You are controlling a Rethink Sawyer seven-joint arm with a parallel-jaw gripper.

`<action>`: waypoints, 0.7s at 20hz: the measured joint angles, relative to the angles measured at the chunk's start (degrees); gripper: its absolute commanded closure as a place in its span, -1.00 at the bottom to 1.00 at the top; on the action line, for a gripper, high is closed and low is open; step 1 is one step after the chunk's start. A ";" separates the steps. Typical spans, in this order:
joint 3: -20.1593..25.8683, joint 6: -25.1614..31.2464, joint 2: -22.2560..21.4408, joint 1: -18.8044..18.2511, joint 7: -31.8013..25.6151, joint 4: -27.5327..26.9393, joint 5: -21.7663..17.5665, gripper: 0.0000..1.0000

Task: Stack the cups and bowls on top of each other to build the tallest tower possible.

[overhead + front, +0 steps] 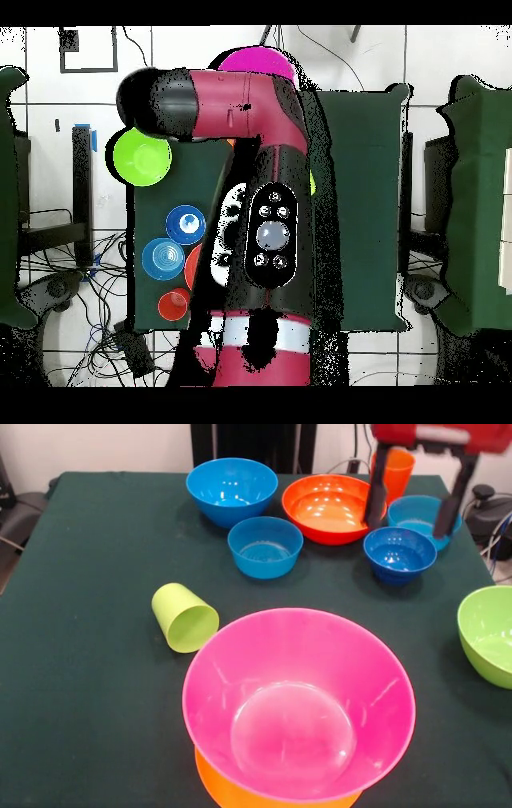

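**A:** Front view first: your gripper (412, 520) hangs with its two fingers (376, 496) spread wide and nothing between them. The dark-blue small bowl (399, 554) sits well behind the jaws, toward your base. The red-orange bowl (332, 507) touches the one finger in the picture, the light-blue small bowl (424, 518) lies behind the other, and the orange cup (395, 472) stands beyond both.

**B:** And the tower?

**A:** Close to the jaws, at the same edge of the table: the pink bowl (298, 700) sits upright on the light-orange bowl (220, 788). The overhead view hides most of this under the arm (240, 200), so trust the front one.

**B:** How will these pieces handle?

**A:** My guess is light, stiff and slick. They're glossy plastic, so a bowl can squirt out if you pinch its curved wall. Take the small bowl by the rim, one finger inside and one outside, and close gently.

**B:** The green cup (184, 618)?

**A:** It lies on its side, far from the jaws, mouth turned toward their side. It looks likely to roll when nudged; you'd best grip across its tapered body, near the middle.
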 measured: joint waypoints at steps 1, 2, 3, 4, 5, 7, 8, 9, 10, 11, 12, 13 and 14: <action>-0.14 0.00 -1.27 -0.14 0.00 1.77 0.00 -1.00; -0.24 0.00 -2.22 -0.30 0.00 3.16 -0.01 -1.00; -0.35 0.00 -3.17 -0.46 0.00 4.54 -0.01 -1.00; -0.43 0.00 -3.83 -0.60 0.00 5.54 -0.01 -1.00; -0.48 0.00 -4.15 -0.66 0.00 6.02 -0.02 -1.00; -0.83 0.01 -5.95 -1.01 0.00 8.74 -0.04 -1.00; -0.94 0.04 -6.41 -1.10 0.00 9.46 -0.05 -1.00; -1.05 0.06 -6.87 -1.19 0.00 10.17 -0.06 -1.00; -1.11 0.13 -7.18 -1.26 0.00 10.64 -0.05 -1.00; -1.16 0.26 -7.55 -1.38 0.00 11.28 -0.06 -1.00; -1.19 0.36 -7.75 -1.47 0.00 11.67 -0.06 -1.00; -1.21 0.42 -7.88 -1.53 0.00 11.95 -0.06 -1.00; -1.25 0.57 -8.18 -1.67 0.00 12.58 -0.06 -1.00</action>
